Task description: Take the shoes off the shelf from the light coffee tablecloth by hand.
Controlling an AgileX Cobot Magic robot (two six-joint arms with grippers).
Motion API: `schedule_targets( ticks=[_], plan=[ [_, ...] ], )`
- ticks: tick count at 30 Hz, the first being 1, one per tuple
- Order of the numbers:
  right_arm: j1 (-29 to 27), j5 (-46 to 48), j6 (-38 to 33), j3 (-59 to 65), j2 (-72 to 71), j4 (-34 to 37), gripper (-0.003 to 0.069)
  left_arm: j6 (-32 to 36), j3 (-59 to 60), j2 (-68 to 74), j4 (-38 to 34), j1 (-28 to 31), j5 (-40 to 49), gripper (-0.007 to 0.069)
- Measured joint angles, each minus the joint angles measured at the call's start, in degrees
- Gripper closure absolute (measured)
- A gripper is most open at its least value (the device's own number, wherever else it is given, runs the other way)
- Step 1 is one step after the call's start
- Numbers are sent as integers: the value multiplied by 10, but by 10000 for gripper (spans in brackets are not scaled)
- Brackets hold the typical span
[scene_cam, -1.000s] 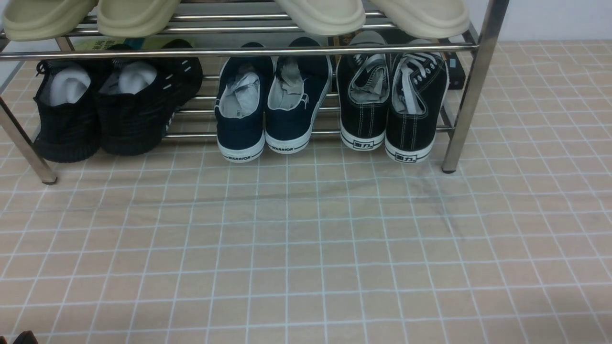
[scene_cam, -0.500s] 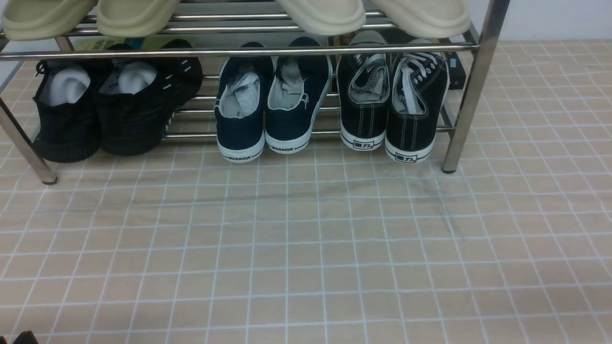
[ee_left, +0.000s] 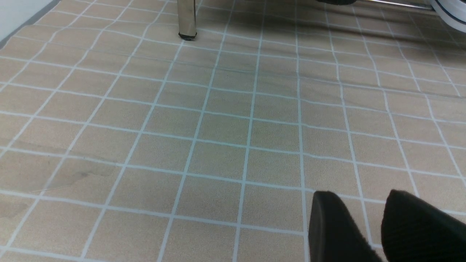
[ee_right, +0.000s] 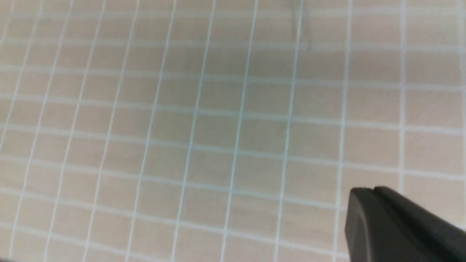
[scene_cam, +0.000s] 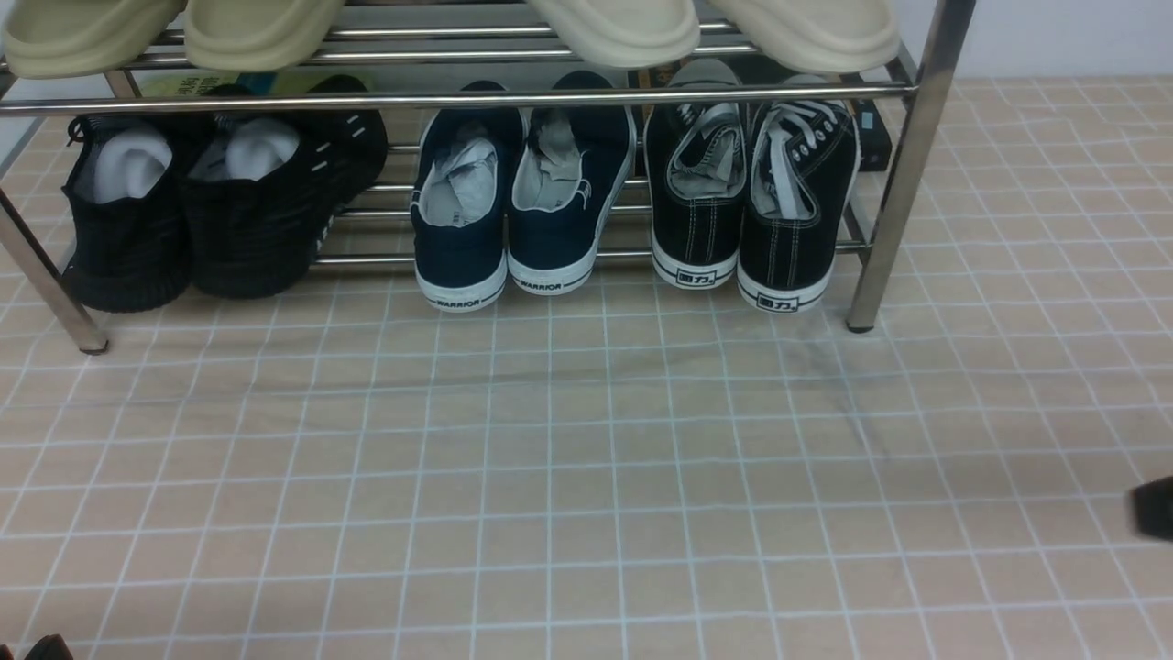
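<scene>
The shoes, a pair of black canvas sneakers (scene_cam: pixel 750 197) with white laces and white-banded soles, sit heels-out at the right end of the lower tier of the chrome shelf (scene_cam: pixel 903 174). The shelf stands on the light coffee tablecloth (scene_cam: pixel 586 477). My right gripper (scene_cam: pixel 1155 507) shows only as a black tip at the right edge, far in front of the shoes; in the right wrist view it (ee_right: pixel 371 191) is shut and empty over the cloth. My left gripper (ee_left: pixel 362 198) is open and empty, low over the cloth in front of the shelf's left leg (ee_left: pixel 186 18).
Navy WARRIOR sneakers (scene_cam: pixel 518 202) sit in the middle of the lower tier and black knit sneakers (scene_cam: pixel 197 206) at the left. Cream slippers (scene_cam: pixel 623 27) lie on the upper tier. The right front leg (scene_cam: pixel 866 312) stands just right of the shoes.
The black tip of my right gripper has come into the front view at the right edge. The shoes and the shelf have not moved.
</scene>
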Motion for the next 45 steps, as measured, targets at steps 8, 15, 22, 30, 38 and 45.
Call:
schedule_targets(
  ticks=[8,15,22,30,38,45],
  plan=[
    [120,1,-75,-105,182,93,645,0,0,0,0,0,0,384],
    [214,-8,20,-302,324,-1,585,0,0,0,0,0,0,384],
    [233,-8,151,-501,461,-114,387,0,0,0,0,0,0,384],
    [233,-10,174,-668,577,-136,189,0,0,0,0,0,0,384],
    [233,-61,167,-697,619,-152,169,0,0,0,0,0,0,384],
    [233,-81,153,-699,645,-179,168,0,0,0,0,0,0,384]
  ],
)
